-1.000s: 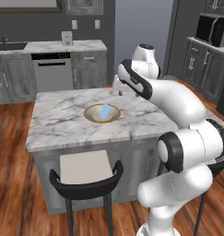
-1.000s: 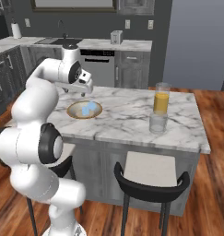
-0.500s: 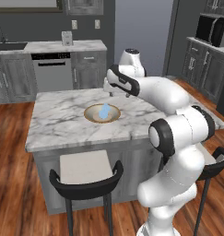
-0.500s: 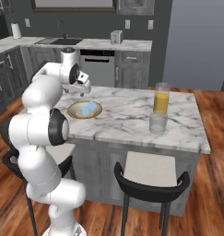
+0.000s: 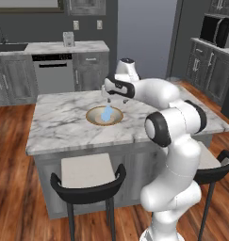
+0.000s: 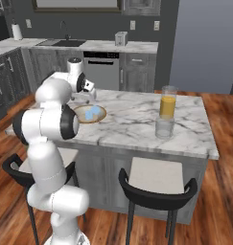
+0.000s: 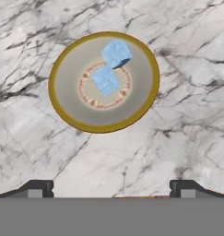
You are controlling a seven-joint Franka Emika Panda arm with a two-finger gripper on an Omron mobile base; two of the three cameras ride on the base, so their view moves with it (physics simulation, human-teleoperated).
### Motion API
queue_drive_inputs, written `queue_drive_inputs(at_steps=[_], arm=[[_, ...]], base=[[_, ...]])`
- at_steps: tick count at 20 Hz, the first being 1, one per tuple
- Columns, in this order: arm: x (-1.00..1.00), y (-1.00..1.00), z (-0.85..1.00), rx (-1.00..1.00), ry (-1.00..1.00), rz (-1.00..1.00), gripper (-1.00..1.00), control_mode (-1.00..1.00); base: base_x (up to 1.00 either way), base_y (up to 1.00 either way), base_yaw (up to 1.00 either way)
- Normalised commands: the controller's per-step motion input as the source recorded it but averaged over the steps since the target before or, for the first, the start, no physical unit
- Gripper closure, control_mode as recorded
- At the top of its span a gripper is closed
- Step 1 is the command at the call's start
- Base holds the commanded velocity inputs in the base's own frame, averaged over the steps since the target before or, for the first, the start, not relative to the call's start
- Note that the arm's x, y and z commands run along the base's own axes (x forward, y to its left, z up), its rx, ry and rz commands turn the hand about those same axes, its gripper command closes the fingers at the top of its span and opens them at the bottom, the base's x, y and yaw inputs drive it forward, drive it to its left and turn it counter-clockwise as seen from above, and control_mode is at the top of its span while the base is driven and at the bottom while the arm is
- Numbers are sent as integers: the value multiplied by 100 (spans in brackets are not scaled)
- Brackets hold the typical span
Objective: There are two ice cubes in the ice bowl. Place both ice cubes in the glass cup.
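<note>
Pale-blue blocky ice cubes (image 7: 110,67), round gold-rimmed ice bowl (image 7: 62,108), veined marble counter (image 7: 178,115)

The white arm is stretched forward and bent at the elbow, its wrist angled down. The gripper (image 5: 114,96) is held pointing downward, its two dark fingertips (image 7: 36,188) spread wide apart, nothing gripped between them.

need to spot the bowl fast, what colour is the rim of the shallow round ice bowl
Golden-brown rim on the shallow round ice bowl, around a grey-beige inside; clearest in the hand view.
</note>
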Motion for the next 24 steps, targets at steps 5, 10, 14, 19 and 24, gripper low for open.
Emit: queue_drive_inputs(at_steps=[5, 10, 14, 19, 24], arm=[[35, 10, -50, -8, 0, 0, -100, -100], [47, 24, -43, -6, 0, 0, -100, -100], [34, 13, -36, -1, 0, 0, -100, -100], [17, 0, -37, -1, 0, 0, -100, -100], [13, 0, -36, -1, 0, 0, -100, -100]], base=[[0, 0, 0], [0, 0, 0], [0, 0, 0], [0, 0, 0], [0, 0, 0]])
